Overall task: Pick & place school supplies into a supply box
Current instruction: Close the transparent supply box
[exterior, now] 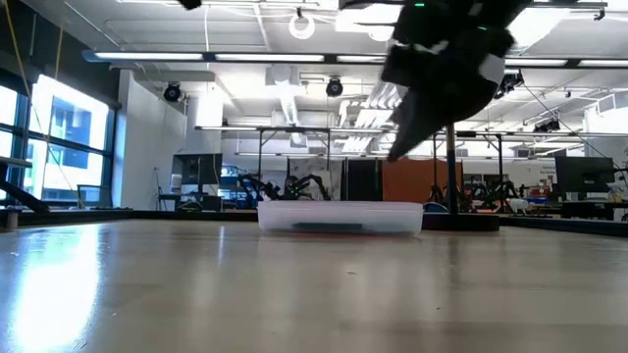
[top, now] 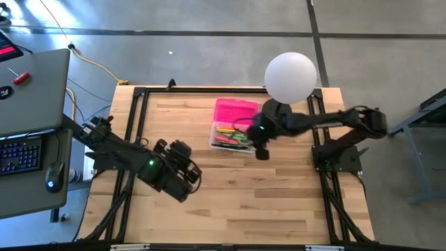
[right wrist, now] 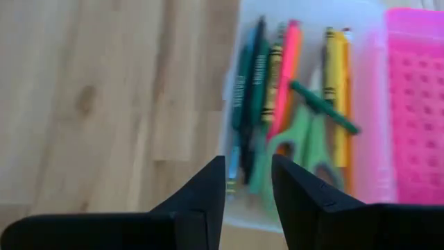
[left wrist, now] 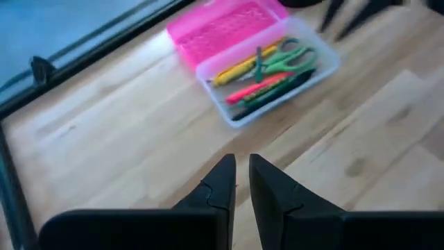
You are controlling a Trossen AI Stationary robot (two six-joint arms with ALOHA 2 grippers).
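The supply box (top: 232, 136) sits on the wooden table (top: 237, 202) toward its far side, its clear tray open and the bright pink lid (top: 235, 109) lying flat against the tray's far edge. Inside the tray the school supplies (right wrist: 291, 104) lie side by side along its length: dark green, pink, yellow and orange sticks, with the green-handled scissors (right wrist: 305, 139) resting on top of them. The right gripper (top: 261, 150) hangs just over the tray's near-right corner, its fingers (right wrist: 208, 187) parted by a modest gap and holding nothing. The left gripper (top: 191, 178) is moving well apart from the box, over bare wood toward the table's left, pointed at the tray; its fingers (left wrist: 222, 187) stand close together with only a slim gap between them, also empty. A white globe lamp (top: 290, 77) stands at the far edge of the table, just behind the right arm. Off the table's left side is a grey desk with a keyboard (top: 17, 155) and mouse (top: 53, 174) on it.
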